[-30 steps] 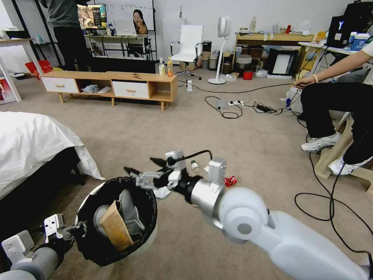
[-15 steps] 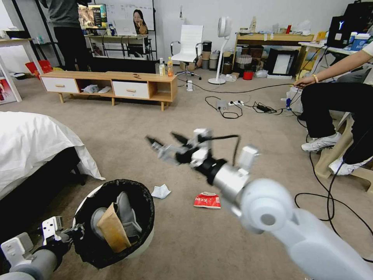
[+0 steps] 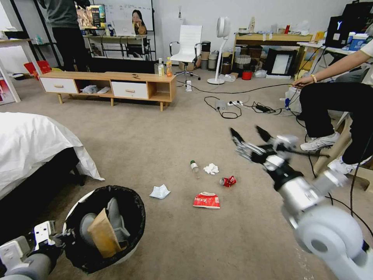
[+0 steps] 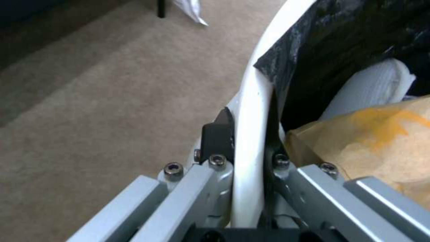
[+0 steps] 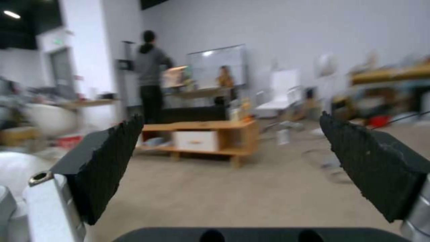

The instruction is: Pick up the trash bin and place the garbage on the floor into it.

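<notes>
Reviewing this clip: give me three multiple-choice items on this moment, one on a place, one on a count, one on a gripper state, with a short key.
1. Where does the red-white snack packet lie?
A. Inside the trash bin
B. On the floor, between the trash bin and the right gripper
C. On the bed

2. How many white tissues lie on the floor?
A. None
B. Two
C. Five

3. How is the left gripper set?
A. Wide open in the air
B. Shut on a bottle
C. Shut on the trash bin's rim

Key:
1 B: the packet rests on the carpet, right of the trash bin and below-left of the raised right gripper.
2 B: one tissue near the bin, another tissue beside the small bottle.
3 C: the left wrist view shows a finger on each side of the white rim.
</notes>
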Robot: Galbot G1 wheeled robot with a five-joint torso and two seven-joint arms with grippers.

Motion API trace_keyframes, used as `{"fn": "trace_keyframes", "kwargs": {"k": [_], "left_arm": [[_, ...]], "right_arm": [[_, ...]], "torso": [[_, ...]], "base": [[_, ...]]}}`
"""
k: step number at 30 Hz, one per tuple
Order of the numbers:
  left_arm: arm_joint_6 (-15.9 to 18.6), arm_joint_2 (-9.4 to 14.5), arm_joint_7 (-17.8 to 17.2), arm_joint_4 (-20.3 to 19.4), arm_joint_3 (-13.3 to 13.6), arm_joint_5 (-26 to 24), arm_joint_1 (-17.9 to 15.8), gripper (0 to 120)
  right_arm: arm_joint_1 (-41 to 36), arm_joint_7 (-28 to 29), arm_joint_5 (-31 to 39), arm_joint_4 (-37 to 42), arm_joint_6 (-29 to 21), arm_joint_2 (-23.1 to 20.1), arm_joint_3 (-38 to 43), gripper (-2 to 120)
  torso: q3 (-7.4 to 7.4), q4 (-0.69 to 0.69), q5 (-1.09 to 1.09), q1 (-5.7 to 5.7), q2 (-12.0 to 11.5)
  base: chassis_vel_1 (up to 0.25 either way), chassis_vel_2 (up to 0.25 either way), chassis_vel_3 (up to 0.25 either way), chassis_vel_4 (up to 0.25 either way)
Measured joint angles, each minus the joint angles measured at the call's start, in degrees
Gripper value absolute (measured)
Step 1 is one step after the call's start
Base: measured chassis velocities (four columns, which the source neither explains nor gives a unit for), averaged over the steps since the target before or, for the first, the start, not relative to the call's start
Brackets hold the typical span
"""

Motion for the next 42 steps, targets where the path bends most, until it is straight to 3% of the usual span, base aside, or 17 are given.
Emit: {"fn": "trace_keyframes", "kwargs": {"k": [5, 7, 15, 29, 42], "left_arm": [[0.0, -1.7, 0.1, -0.5, -1.8, 2.5, 1.2, 2], [0.0, -3.4, 0.2, -1.0, -3.0, 3.8, 1.9, 2], [0.0, -5.8, 0.2, -1.8, -3.7, 4.7, 2.4, 2], [0.0, -7.5, 1.0, -2.3, -2.8, 7.0, 2.4, 2], [0.0, -8.2, 1.4, -2.7, -2.0, 7.6, 2.3, 2]], "right_arm": [[-3.2, 0.9, -6.7, -0.8, 0.8, 2.5, 1.2, 100], [-6.7, 1.6, -13.5, -1.5, 1.5, 5.0, 2.3, 100], [-13.8, 2.7, -24.2, -2.6, 4.2, 9.5, 3.8, 100], [-17.2, 4.3, -33.6, -2.9, 4.7, 16.7, 4.2, 100], [-19.4, 4.8, -36.0, -2.5, 4.7, 20.6, 4.2, 100]], "torso": [[0.0, 0.01, 0.01, 0.0, 0.0], [0.0, 0.02, 0.01, 0.0, 0.0], [0.0, -0.01, 0.0, 0.0, 0.0], [0.0, 0.0, 0.0, 0.0, 0.0], [0.0, -0.01, 0.0, 0.0, 0.0]], "base": [[0.0, 0.0, 0.0, 0.0], [0.0, 0.0, 0.0, 0.0], [0.0, 0.0, 0.0, 0.0], [0.0, 0.0, 0.0, 0.0], [0.0, 0.0, 0.0, 0.0]]}}
